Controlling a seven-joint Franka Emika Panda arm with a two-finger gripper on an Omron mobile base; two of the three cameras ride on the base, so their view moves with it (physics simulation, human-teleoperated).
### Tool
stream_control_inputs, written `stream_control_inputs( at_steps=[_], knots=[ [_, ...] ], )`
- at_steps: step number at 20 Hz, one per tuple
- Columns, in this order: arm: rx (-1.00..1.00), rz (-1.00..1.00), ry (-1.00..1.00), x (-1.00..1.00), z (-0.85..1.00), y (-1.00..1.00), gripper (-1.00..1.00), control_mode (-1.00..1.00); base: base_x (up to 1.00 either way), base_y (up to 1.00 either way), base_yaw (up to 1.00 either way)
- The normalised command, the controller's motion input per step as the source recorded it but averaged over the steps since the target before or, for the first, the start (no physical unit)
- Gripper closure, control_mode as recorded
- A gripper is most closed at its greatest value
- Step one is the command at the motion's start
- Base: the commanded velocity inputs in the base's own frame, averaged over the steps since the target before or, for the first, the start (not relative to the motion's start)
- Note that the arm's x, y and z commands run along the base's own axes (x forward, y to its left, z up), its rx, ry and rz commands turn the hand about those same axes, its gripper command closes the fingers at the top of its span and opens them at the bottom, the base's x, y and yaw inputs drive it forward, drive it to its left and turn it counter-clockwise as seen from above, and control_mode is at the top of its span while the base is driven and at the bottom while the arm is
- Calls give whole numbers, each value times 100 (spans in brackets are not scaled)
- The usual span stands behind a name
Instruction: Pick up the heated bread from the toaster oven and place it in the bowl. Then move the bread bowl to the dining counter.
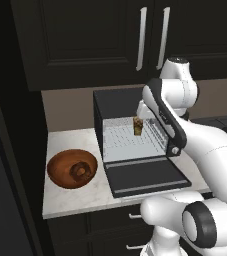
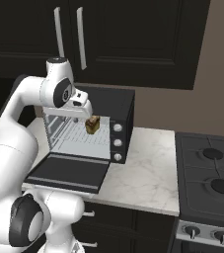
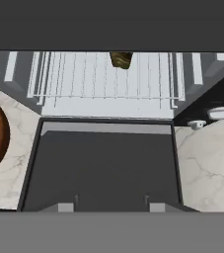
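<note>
Behind the arm, the pincer [image 2: 93, 118] is open and empty, fingers barely visible.

Black toaster oven [image 1: 135, 145]; tan-brown bread [image 1: 137, 126]; reddish-brown bowl [image 1: 60, 165]; white grey-veined worktop [image 2: 148, 183].

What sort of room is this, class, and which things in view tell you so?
A rendered home kitchen: a black boxy toaster oven with its door down on a white marble worktop, dark wall cabinets above, and a black gas hob.
</note>
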Motion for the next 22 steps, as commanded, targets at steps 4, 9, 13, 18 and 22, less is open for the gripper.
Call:
stream_control_inputs(
  at_steps=[4, 9, 13, 18, 22],
  knots=[
    [0, 0, 0, 0, 1, 0, -100, -100, 0, 0, 0],
    [0, 0, 0, 0, 0, 0, -100, -100, 0, 0, 0],
    [0, 0, 0, 0, 0, 0, -100, -100, 0, 0, 0],
    [0, 0, 0, 0, 0, 0, -100, -100, 0, 0, 0],
    [0, 0, 0, 0, 0, 0, -100, -100, 0, 0, 0]
  ],
)
